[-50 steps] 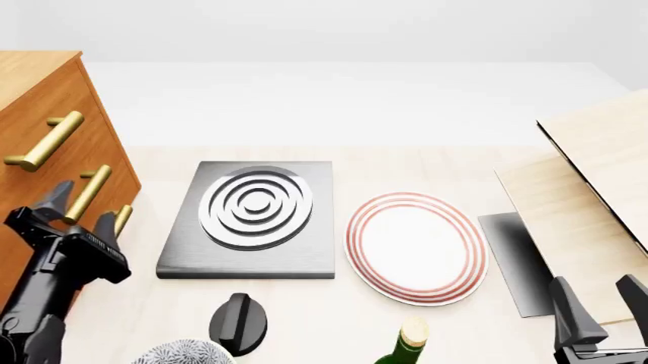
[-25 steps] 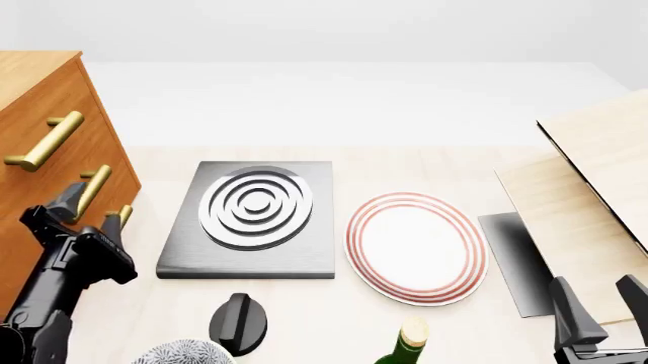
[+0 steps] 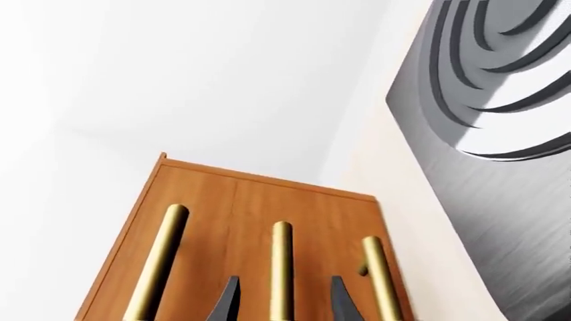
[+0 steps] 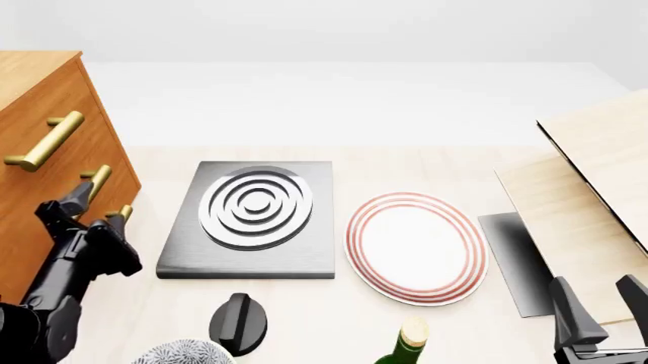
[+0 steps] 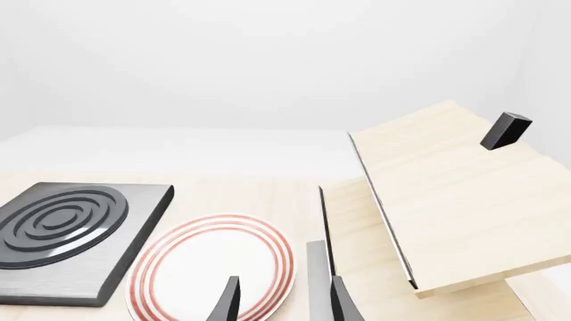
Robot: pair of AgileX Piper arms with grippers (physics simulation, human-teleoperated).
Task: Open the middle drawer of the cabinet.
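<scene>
Your left tool (image 4: 89,211) sits at about 9 o'clock in the front view, against the front of the tall orange-brown wooden cabinet (image 4: 41,144). Its dark fingers (image 3: 226,302) are spread, and in the left wrist view they straddle the brass bar handle (image 3: 281,267) of the middle drawer (image 4: 102,176) without visibly pressing on it; it holds nothing. The drawer front lies flush with the fronts above and below. Your right tool (image 4: 599,307) waits at 4 o'clock, fingers parted and empty, above the pale desk (image 4: 335,318) beside the red-ringed white round plate (image 4: 416,247).
</scene>
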